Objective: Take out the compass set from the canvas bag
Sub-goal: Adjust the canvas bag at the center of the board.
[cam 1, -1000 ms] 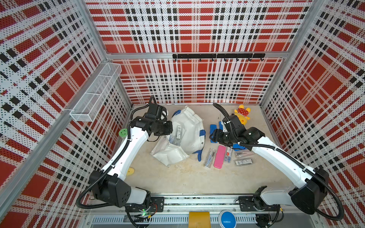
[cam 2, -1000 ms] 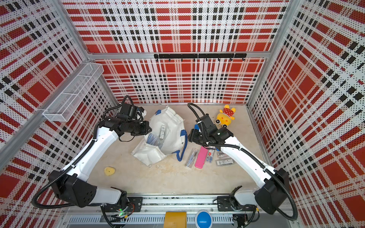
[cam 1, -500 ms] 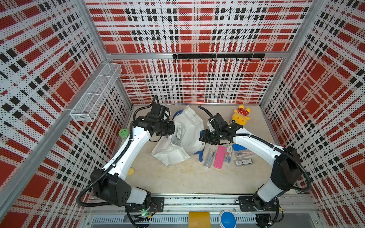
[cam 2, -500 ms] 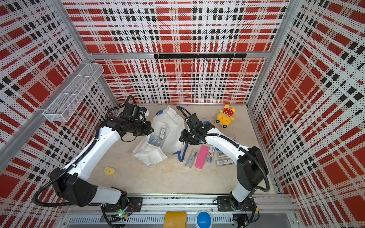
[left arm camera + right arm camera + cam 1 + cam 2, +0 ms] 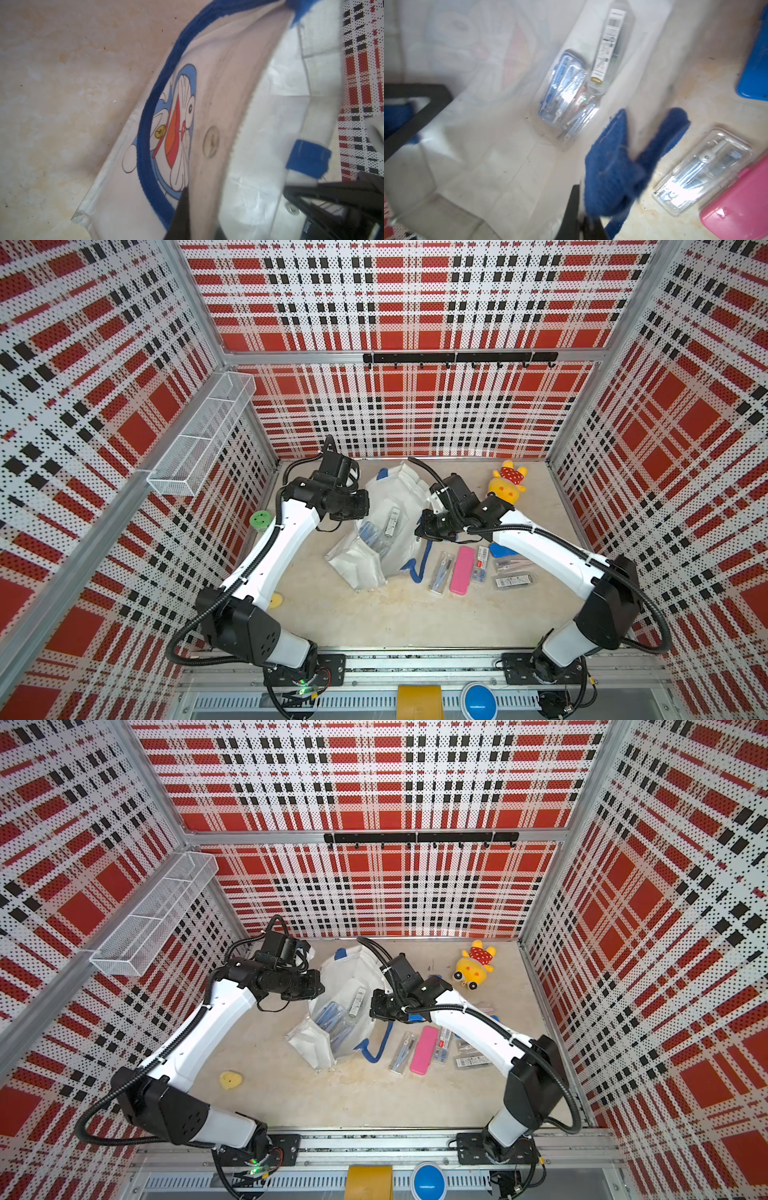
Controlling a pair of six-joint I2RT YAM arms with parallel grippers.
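A mottled beige table (image 5: 374,614) sits inside a booth of red, black and white plaid perforated walls (image 5: 415,302), with a wire basket (image 5: 203,439) on the left wall and a black hook rail (image 5: 457,358) on the back one. The canvas bag (image 5: 405,489) lies open toward the back edge, left of the middle between the side edges. The compass set (image 5: 372,536) rests inside it, just beside a labelled clear box (image 5: 392,521). Between the bag and the right edge lie a clear compass case (image 5: 439,572), a pink case (image 5: 462,570), a blue case (image 5: 500,549) and small packs (image 5: 513,580). A yellow plush toy (image 5: 509,485) sits near the back right corner.

A second ago the right tool (image 5: 422,530) stood over that stationery row with its jaws apart. It has since swung to the bag's right rim and closed fully on the blue handle (image 5: 423,560), which hangs from it. The left tool (image 5: 360,508) stays pinched shut on the bag's left rim, and the compass set still lies inside.

The right wrist view is smeared, so the compass set (image 5: 564,89) shows only as a blue-trimmed clear case, and the blue handle (image 5: 612,166) covers most of the right tool's fingers (image 5: 574,207). In the left wrist view the left tool's fingers (image 5: 180,212) are cut by the frame edge, and the other handle (image 5: 144,128) crosses the bag's cartoon print (image 5: 178,128). In both top views the left arm covers the rim where its tool grips.
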